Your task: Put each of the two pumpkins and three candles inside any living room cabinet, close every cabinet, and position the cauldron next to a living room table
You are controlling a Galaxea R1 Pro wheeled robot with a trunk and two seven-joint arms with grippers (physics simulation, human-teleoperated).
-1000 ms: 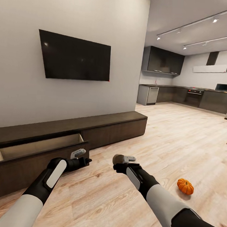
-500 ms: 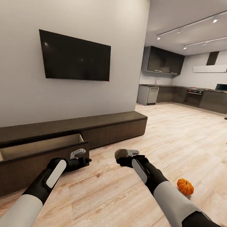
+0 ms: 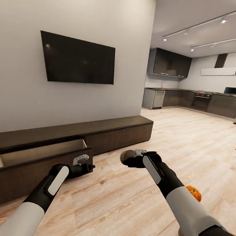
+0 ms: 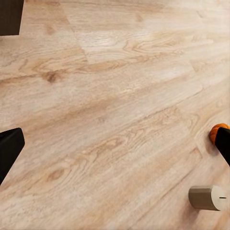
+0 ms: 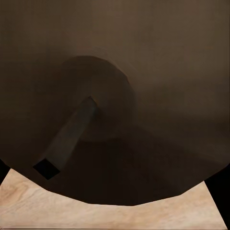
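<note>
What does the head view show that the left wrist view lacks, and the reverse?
Head view: the cabinet with one drawer pulled open, the wall TV, the left gripper, and the right gripper clamping the held candle. Left wrist view: a loose candle standing upright. Both: the pumpkin on the wood floor.

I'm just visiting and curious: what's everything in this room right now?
Cabinet: one, dark brown, along the wall; one drawer open.
TV: one, black, on the wall.
Pumpkin: one, orange, on the floor, partly behind the right arm.
Candles: two, grey-brown; one standing on the floor, one in the right claw.
Kitchen: dark units, far back.
Left claw: near the drawer, open.
Right claw: above the floor, shut on a candle.
</note>
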